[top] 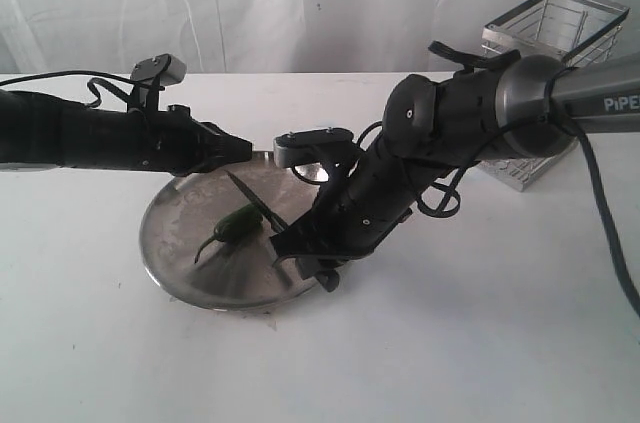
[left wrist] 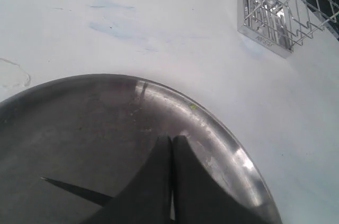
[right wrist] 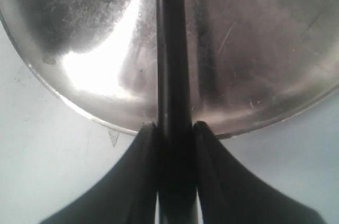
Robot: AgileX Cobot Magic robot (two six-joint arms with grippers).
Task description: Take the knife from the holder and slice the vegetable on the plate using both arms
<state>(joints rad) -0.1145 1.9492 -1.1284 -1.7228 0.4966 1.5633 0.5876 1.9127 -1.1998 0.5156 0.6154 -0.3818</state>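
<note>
The dark green chili pepper [top: 236, 226] lies near the middle of the round silver plate [top: 170, 233]. My right gripper [top: 287, 241] is shut on the handle of the black knife [top: 255, 201], whose pointed blade slants over the plate just behind the pepper. In the right wrist view the knife [right wrist: 171, 49] runs straight out from the gripper [right wrist: 172, 126] across the plate [right wrist: 254, 49]. My left gripper [top: 245, 150] hangs shut and empty above the plate's far rim. In its own view the fingertips [left wrist: 172, 140] meet over the plate [left wrist: 228, 136], and the knife tip [left wrist: 69, 188] shows. Neither wrist view shows the pepper.
The silver wire-grid holder [top: 560, 28] stands at the back right, partly behind the right arm, and shows in the left wrist view as the holder [left wrist: 278, 12]. A white tabletop [top: 450, 343] surrounds the plate; a white curtain hangs behind.
</note>
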